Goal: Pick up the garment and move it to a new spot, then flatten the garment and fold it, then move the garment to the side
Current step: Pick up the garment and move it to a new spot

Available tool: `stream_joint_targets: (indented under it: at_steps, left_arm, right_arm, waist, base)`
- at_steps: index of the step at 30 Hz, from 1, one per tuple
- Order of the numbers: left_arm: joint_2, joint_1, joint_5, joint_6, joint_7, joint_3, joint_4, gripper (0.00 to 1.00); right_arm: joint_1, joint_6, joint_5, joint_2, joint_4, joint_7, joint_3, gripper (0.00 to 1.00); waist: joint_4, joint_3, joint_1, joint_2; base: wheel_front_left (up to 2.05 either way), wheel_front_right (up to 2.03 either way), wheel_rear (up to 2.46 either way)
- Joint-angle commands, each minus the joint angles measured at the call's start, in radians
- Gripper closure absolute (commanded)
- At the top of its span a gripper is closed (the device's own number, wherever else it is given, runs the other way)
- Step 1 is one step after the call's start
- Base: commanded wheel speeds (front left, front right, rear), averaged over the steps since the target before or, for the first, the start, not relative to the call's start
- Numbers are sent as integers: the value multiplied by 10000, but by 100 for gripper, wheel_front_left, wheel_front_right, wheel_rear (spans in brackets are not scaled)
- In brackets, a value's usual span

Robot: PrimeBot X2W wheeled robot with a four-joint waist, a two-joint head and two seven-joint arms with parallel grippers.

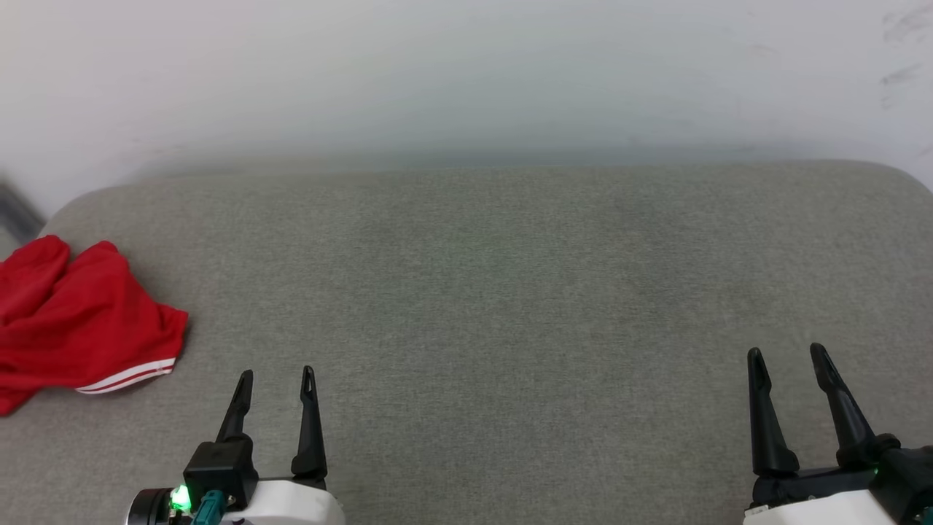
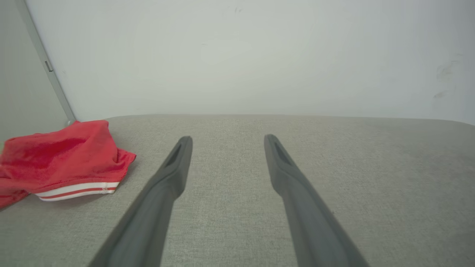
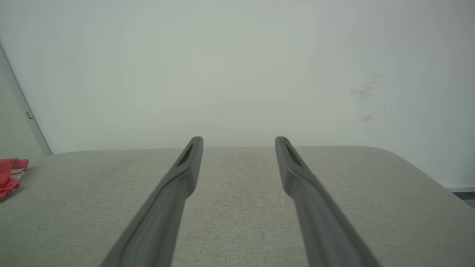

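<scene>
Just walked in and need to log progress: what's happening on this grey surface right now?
Nothing is being handled yet. A crumpled red T-shirt with red-and-white striped trim lies at the robot's left on the grey fabric-covered surface. The left end effector and the right end effector are both open and empty, near the front edge with fingers pointing forward. The left one is nearer the shirt but not touching it. No picking up, flattening or folding has been done.
</scene>
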Motion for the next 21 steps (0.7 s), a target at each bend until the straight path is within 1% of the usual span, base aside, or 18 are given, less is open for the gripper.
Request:
stream_joint_targets:
  at_steps: [1, 9, 21]
  left_arm:
    - [27, -69, 4, 44, -30, 19, 16, 0]
    - [25, -118, -59, 89, -30, 100, -57, 0]
    - [22, -139, -323, 268, -30, 437, -120, 0]
  right_arm:
    - [77, 1, -76, -8, -38, -21, 21, 0]
    - [158, 1, -235, -8, -185, -21, 132, 0]
    - [174, 1, -525, -8, -320, -21, 248, 0]
  waist:
    - [128, 3, 0, 0]
    - [1007, 30, 0, 0]
    - [2847, 160, 0, 0]
  base:
    - [0, 0, 0]
    - [0, 0, 0]
    - [0, 0, 0]
